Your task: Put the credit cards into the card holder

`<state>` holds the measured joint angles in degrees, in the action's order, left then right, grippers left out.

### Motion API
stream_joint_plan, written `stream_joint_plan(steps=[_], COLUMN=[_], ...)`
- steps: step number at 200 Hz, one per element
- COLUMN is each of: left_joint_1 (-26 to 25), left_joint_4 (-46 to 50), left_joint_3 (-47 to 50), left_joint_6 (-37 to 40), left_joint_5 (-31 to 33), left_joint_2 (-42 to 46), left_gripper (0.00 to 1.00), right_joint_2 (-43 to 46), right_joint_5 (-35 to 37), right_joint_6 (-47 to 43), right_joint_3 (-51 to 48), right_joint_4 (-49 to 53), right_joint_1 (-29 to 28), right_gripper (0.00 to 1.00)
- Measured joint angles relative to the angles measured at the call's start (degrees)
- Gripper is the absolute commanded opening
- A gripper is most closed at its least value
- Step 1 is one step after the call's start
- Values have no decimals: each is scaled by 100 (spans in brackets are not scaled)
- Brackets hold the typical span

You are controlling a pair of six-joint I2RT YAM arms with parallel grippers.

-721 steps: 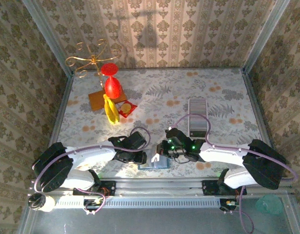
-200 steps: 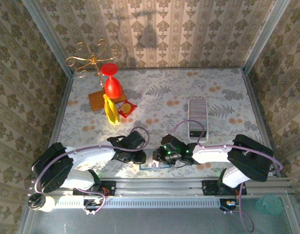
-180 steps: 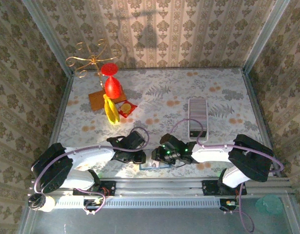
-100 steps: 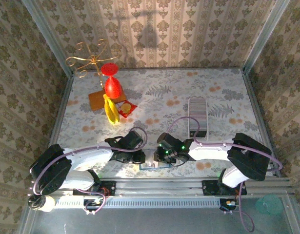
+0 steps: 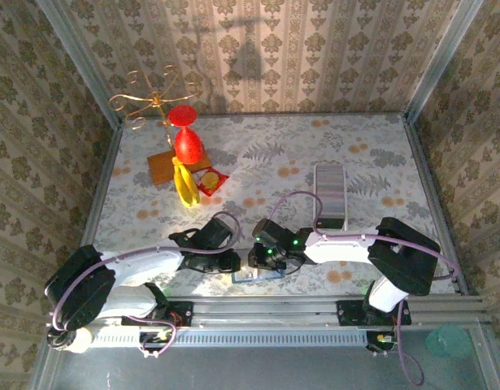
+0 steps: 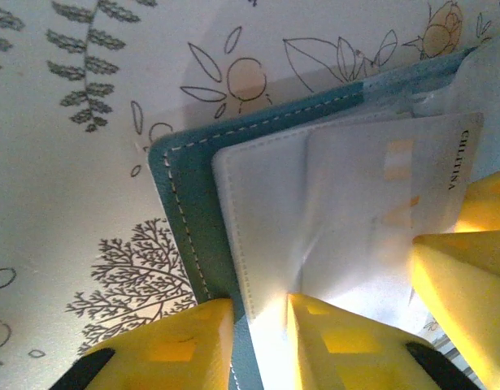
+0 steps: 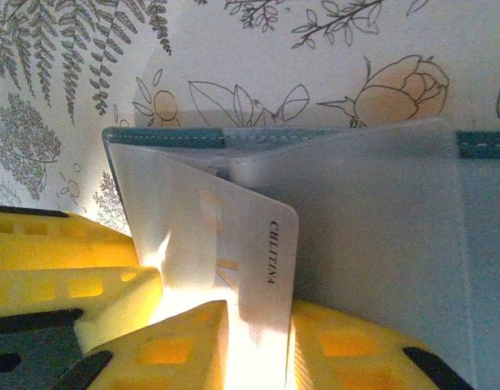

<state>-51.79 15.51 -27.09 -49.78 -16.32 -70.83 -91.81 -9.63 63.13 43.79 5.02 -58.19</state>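
Observation:
The dark-teal card holder [image 5: 254, 276] lies open at the table's near edge, between both grippers. In the left wrist view its stitched teal edge [image 6: 180, 211] and white inner pocket pass between my left gripper's [image 6: 258, 341] yellow fingers, which are opening. A white credit card [image 7: 254, 244] with dark lettering stands tilted against the holder's pocket [image 7: 164, 138]. My right gripper [image 7: 262, 345] is part open around the card's lower edge. The same card [image 6: 412, 187] lies over the white pocket in the left wrist view. From above, the left gripper [image 5: 229, 262] and right gripper [image 5: 262, 258] nearly touch.
A red goblet [image 5: 186, 140], a banana [image 5: 183, 184], a brown pad [image 5: 164, 168] and a red packet [image 5: 210, 180] sit at the far left beside a gold wire stand [image 5: 150, 101]. A grey striped block [image 5: 329, 195] lies right of centre. The metal rail [image 5: 258, 309] runs just in front of the holder.
The right gripper has slid left with the card, closer to the left gripper and over the holder. The left arm has shifted slightly toward the near edge.

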Motion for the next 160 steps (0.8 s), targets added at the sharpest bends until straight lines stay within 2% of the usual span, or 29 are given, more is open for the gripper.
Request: stream_joint_plan(steps=[48, 82, 113, 134, 160], left_joint_1=[129, 188, 273, 278, 304], left_joint_4=[-17, -44, -79, -127, -192], left_joint_3=[229, 476, 605, 625, 632], left_joint_6=[-74, -157, -238, -304, -315], left_joint_5=[-20, 0, -2, -20, -46], left_joint_2=[402, 804, 874, 826, 682], left_gripper=[29, 31, 25, 14, 13], right_joint_2=[2, -9, -76, -162, -258], right_joint_5=[2, 2, -11, -48, -116], right_joint_6=[20, 24, 4, 0, 0], right_joint_3=[-2, -2, 15, 63, 149], right_joint_4=[0, -11, -63, -101, -109], right_joint_1=[-22, -22, -22, -22, -22], right_gripper=[12, 8, 3, 0, 0])
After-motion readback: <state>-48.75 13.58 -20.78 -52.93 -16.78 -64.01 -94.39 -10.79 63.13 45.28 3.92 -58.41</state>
